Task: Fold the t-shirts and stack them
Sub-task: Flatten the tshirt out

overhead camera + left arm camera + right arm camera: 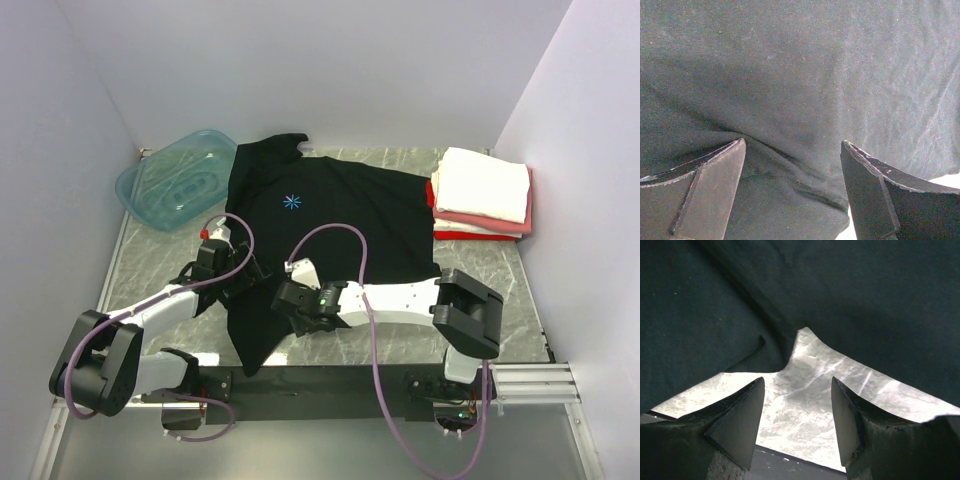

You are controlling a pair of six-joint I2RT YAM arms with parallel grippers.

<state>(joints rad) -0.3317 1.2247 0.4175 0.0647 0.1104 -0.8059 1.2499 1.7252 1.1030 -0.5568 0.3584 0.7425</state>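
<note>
The large black t-shirt [330, 215] with a small blue starburst mark [292, 203] lies spread on the marble table. A stack of folded white [485, 183], pink [480, 222] and red [462, 235] shirts sits at the back right. My left gripper [250, 268] is open over the shirt's left side; in its wrist view black cloth [800, 90] with a fold fills the space between the fingers. My right gripper [287, 300] is open and empty at the shirt's near hem; its wrist view shows bare marble [805, 405] between the fingers, with the cloth edge [780, 347] just beyond.
A translucent teal plastic tub [178, 180] lies at the back left, touching the shirt's sleeve. White walls close in the table on three sides. The black mounting rail [330, 385] runs along the near edge.
</note>
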